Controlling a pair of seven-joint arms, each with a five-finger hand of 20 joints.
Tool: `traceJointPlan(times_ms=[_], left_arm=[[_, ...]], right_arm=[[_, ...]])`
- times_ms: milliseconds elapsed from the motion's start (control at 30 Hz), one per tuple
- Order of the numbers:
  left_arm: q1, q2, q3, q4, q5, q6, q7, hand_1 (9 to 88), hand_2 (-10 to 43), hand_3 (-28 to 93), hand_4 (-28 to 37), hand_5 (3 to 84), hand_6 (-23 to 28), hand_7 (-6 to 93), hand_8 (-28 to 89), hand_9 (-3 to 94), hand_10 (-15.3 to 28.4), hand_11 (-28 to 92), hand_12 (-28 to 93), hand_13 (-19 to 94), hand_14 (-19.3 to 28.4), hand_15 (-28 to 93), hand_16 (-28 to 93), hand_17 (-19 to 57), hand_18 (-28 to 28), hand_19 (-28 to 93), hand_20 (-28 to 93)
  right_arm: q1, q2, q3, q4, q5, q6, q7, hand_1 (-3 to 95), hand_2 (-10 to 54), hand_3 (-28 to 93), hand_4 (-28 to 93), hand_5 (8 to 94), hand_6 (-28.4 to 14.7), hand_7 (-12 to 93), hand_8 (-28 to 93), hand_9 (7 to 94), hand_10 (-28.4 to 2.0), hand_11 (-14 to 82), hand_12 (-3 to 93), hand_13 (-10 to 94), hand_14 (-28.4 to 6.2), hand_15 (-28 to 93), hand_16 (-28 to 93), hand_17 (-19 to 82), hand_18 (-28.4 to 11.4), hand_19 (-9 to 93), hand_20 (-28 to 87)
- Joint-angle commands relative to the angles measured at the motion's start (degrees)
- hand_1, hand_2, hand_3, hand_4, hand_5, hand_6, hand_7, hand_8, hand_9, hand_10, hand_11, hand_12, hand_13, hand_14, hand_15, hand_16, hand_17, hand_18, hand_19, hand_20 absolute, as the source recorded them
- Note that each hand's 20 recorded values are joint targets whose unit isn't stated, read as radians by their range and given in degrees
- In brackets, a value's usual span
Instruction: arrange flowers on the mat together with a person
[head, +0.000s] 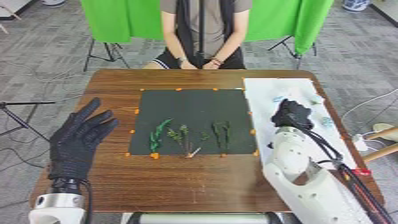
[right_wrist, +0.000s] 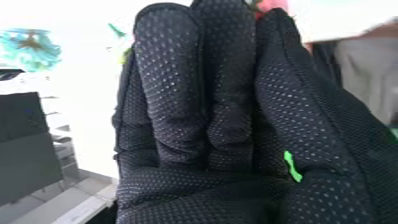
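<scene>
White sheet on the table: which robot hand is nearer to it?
Right. The right hand is over the white sheet; the left hand is farther, left of the dark mat.

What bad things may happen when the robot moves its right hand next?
The right hand is over the white sheet, close to a pale blue flower, so it might crush that one. Leafy sprigs lie side by side on the dark mat; a careless placement might push them out of line.
</scene>
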Motion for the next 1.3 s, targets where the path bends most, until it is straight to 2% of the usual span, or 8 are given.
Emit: traceJointPlan(times_ms=[33, 167, 433, 600, 667, 733, 867, 1300], left_arm=[[0.2, 0.50, -0.25, -0.99, 0.97, -1.23, 0.35, 19.8, 9.1, 76, -28.3, 37.6, 10.3, 11.4, -9, 38.5, 22.6, 27, 10, 30, 28.4, 52, -11, -3.9, 28.4, 72, -18], [-0.3, 1.27, -0.04, -1.15, 1.07, -1.11, 1.14, 19.8, 9.1, 76, -28.3, 37.6, 10.3, 11.3, -9, 38.6, 22.8, 27, 10, 30, 28.4, 52, -11, -3.0, 28.4, 72, -18], [-3.9, 3.29, 1.29, -0.44, 0.87, -2.25, 3.21, 19.8, 8.8, 76, -28.3, 37.8, 10.3, 11.0, -9, 39.3, 22.9, 27, 10, 32, 28.4, 52, -12, 0.2, 28.3, 76, -19], [-6.5, 6.26, 3.26, 0.16, -3.73, -3.56, 7.70, 19.7, 8.5, 76, -28.3, 38.1, 10.3, 10.9, -9, 40.0, 22.8, 27, 10, 33, 28.4, 52, -11, 1.8, 28.2, 79, -21], [-6.8, 6.89, 3.59, 0.09, -4.27, -3.24, 8.14, 19.7, 8.5, 76, -28.3, 38.3, 10.2, 11.0, -9, 40.6, 22.8, 27, 11, 34, 28.4, 52, -11, 2.0, 28.3, 80, -21], [-7.0, 7.03, 3.64, 0.25, -3.47, -3.44, 7.58, 19.7, 8.5, 76, -28.3, 38.4, 10.2, 11.1, -9, 40.7, 22.8, 27, 11, 34, 28.4, 52, -11, 2.1, 28.3, 80, -22], [-7.8, 7.95, 4.75, 0.33, -4.08, -2.58, 8.56, 19.7, 8.5, 76, -28.3, 38.5, 10.3, 11.0, -9, 40.8, 22.9, 27, 11, 34, 28.4, 52, -11, 2.4, 28.4, 81, -25], [-9.8, 8.34, 6.12, 0.85, -3.99, -2.79, 8.25, 20.0, 8.4, 76, -28.3, 38.7, 10.5, 11.0, -9, 40.8, 22.9, 27, 11, 34, 28.4, 52, -11, 1.4, 28.4, 81, -28]], right_arm=[[1.4, -6.5, -2.7, -7.9, -2.2, 4.2, -11.4, 57.8, -9.5, 67, -28, 88.1, 2.4, 14, -1, 93.7, -7.2, 21.4, 26.8, 84, -4.8, 49, 21, 29, -15.6, 81, 4], [4.3, -11.2, -6.3, -8.0, 3.5, 6.2, -21.5, 57.8, -9.5, 67, -28, 88.4, 2.4, 14, -1, 93.7, -7.3, 21.3, 27.1, 84, -4.7, 49, 22, 28, -15.1, 80, 4], [9.8, -21.9, -10.9, -0.7, 9.7, -0.9, -39.2, 57.5, -9.5, 67, -28, 88.2, 2.6, 14, -1, 93.7, -6.5, 19.9, 27.6, 83, -4.3, 48, 23, 28, -14.5, 79, 4], [13.8, -24.1, -14.6, 4.1, 14.4, -0.7, -38.9, 57.7, -9.5, 67, -28, 88.0, 2.8, 14, -1, 93.7, -6.4, 19.0, 28.0, 83, -4.3, 48, 23, 27, -14.3, 79, 5], [15.0, -24.5, -16.0, 6.6, 14.6, -1.4, -39.9, 57.7, -9.5, 67, -28, 88.0, 2.9, 14, -1, 93.7, -6.5, 19.0, 28.0, 82, -4.4, 48, 23, 27, -14.2, 79, 5], [16.1, -24.3, -17.5, 8.4, 16.0, -2.6, -39.5, 57.9, -9.5, 66, -28, 87.8, 3.1, 14, -1, 93.7, -6.5, 18.9, 28.0, 82, -4.5, 48, 23, 27, -14.1, 79, 5], [15.1, -25.8, -17.8, 10.4, 13.1, -4.2, -40.2, 58.3, -9.5, 65, -28, 87.7, 3.8, 14, -1, 93.7, -6.5, 19.4, 27.6, 81, -4.7, 49, 23, 26, -14.2, 79, 6], [17.0, -26.3, -20.7, 11.9, 6.6, -12.1, -36.9, 57.7, -9.5, 57, -28, 79.0, 6.7, 12, -5, 92.3, -6.7, 18.9, 28.3, 76, -5.6, 57, 15, 22, -15.8, 78, 11]])
